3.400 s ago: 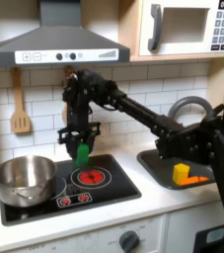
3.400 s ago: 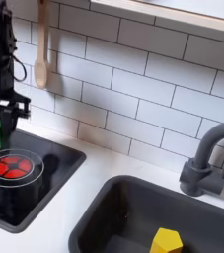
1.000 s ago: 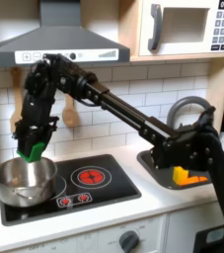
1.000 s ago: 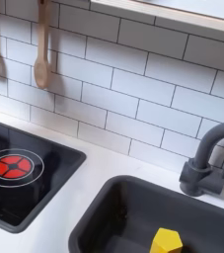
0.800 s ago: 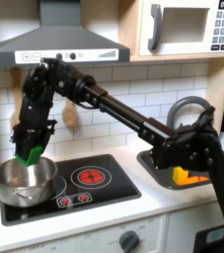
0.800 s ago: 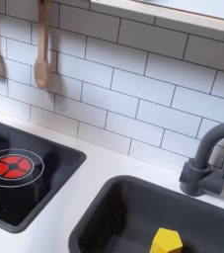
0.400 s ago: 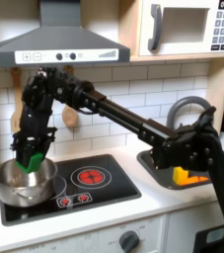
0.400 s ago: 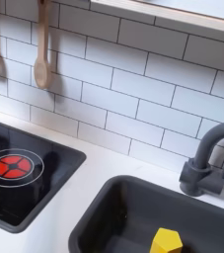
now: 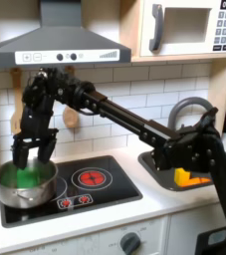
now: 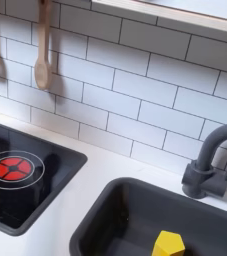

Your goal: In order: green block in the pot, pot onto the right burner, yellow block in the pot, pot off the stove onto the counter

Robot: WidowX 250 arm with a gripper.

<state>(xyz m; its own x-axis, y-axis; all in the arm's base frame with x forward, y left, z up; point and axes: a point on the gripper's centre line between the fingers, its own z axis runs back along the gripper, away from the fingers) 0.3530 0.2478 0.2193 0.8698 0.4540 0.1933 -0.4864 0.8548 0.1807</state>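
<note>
Gripper spread open just above pot, at the stove's left end in the first exterior view. Green block inside pot. Yellow block in sink, near front edge.

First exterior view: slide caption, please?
Black gripper open above small green block inside shiny steel pot on black cooktop.

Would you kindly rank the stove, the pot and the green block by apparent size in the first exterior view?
1. Stove, largest.
2. Pot, about one burner wide.
3. Green block, smallest, lying inside the pot.
</note>
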